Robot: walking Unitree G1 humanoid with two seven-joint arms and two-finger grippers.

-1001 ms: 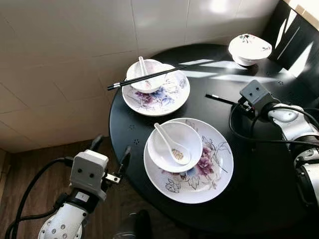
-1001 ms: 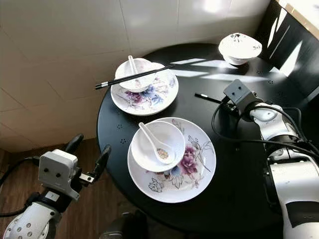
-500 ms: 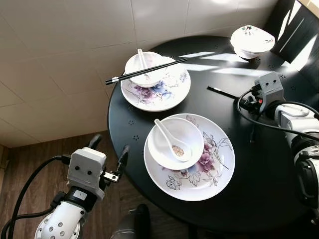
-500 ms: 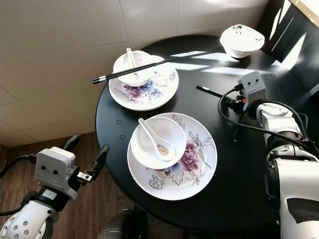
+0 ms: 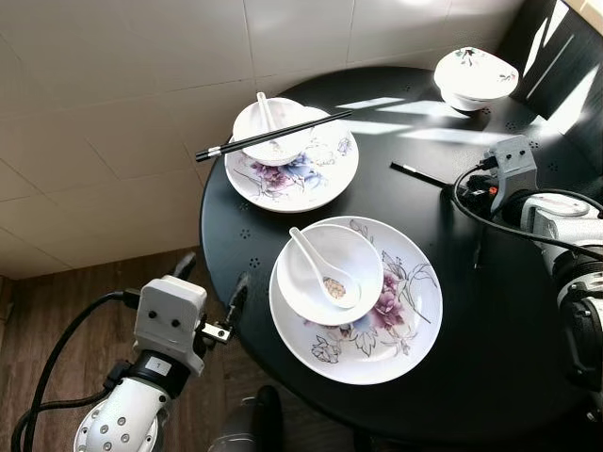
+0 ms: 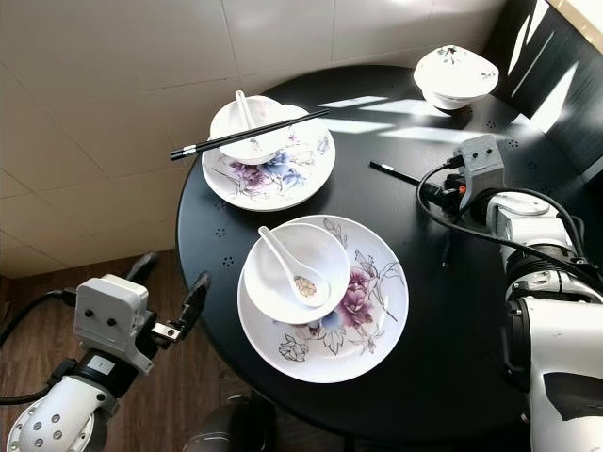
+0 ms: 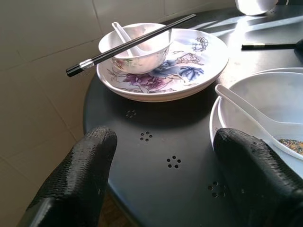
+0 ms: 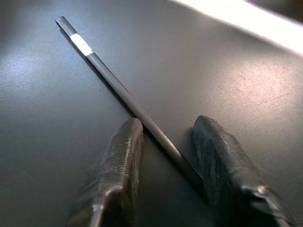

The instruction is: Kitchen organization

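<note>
A single black chopstick (image 5: 421, 176) lies flat on the round black table (image 5: 490, 311), right of centre. My right gripper (image 5: 468, 188) is down on the table at the chopstick's end, open. In the right wrist view its fingers (image 8: 120, 156) straddle the chopstick (image 8: 123, 94). My left gripper (image 5: 212, 278) hovers open at the table's near left edge, empty. In front of it are a near floral plate (image 5: 415, 320) with a white bowl (image 5: 356, 256) and spoon (image 5: 316, 259), and a far floral plate (image 5: 330, 179) with a bowl (image 7: 142, 56), a spoon and a pair of chopsticks (image 5: 273, 137) across it.
A white bowl (image 5: 474, 73) stands at the table's far right edge. A dark panel rises behind it. A tiled wall (image 5: 113, 113) lies to the left and wooden floor (image 5: 57, 311) under my left arm. Black cables (image 5: 490, 221) loop over the table by my right wrist.
The view has shifted a little. My right wrist has turned at the single chopstick, which stays on the table. The left arm has hardly moved.
</note>
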